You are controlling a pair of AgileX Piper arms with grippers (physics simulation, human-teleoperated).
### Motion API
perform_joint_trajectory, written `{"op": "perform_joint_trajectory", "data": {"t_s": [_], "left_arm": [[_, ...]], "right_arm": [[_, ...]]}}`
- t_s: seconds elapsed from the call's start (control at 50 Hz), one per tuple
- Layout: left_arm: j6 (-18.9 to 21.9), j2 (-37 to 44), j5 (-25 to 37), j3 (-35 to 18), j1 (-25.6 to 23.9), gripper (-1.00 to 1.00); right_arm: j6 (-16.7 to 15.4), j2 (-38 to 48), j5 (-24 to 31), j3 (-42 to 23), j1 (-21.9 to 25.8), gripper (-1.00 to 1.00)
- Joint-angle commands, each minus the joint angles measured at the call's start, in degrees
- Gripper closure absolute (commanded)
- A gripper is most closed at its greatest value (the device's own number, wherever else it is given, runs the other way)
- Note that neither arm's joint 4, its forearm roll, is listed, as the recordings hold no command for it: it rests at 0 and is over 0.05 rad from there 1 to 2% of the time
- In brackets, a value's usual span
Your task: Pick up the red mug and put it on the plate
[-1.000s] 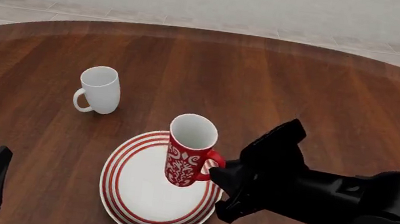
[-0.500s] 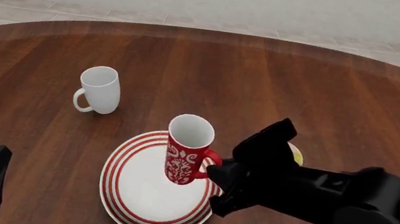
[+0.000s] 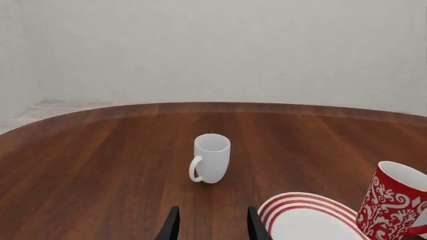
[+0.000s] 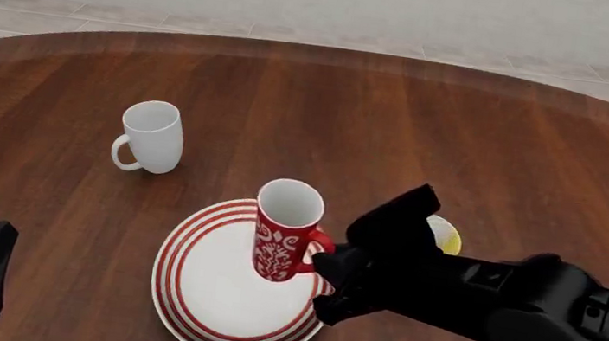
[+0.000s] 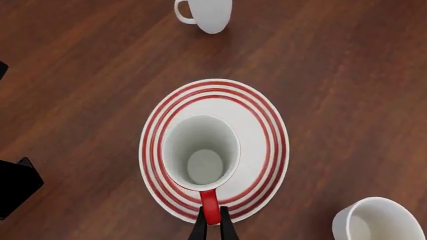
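The right end effector point(image 5: 210, 224) pinches the red handle of the tall slim red mug with white ornamental pattern point(image 4: 284, 231), which has sunk lower over the large round white plate with red rim rings point(image 4: 199, 315) near the bench's near edge since a second ago; whether its base touches is unclear. Release looks close. The left end effector point(image 3: 211, 226) waits spread at the near left corner, the plain white mug point(image 4: 152, 136) beyond.

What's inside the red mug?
Nothing. The right wrist view looks straight into the red mug: just a bare white inside. The right hand pinches its handle over the plate, hiding part of the plate beneath.
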Motion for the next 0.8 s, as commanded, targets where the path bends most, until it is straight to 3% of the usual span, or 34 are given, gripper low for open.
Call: {"op": "perform_joint_trajectory", "data": {"t_s": [0.02, 0.8], "left_arm": [[0.21, -0.05, -0.17, 0.08, -0.32, -1.00], [0.00, 0.00, -0.09, 0.04, -0.34, -1.00]], "right_arm": [[0.26, 1.56, -0.60, -0.99, 0.45, 1.00], [0.86, 5.67, -3.38, -0.71, -0.40, 1.00]]}}
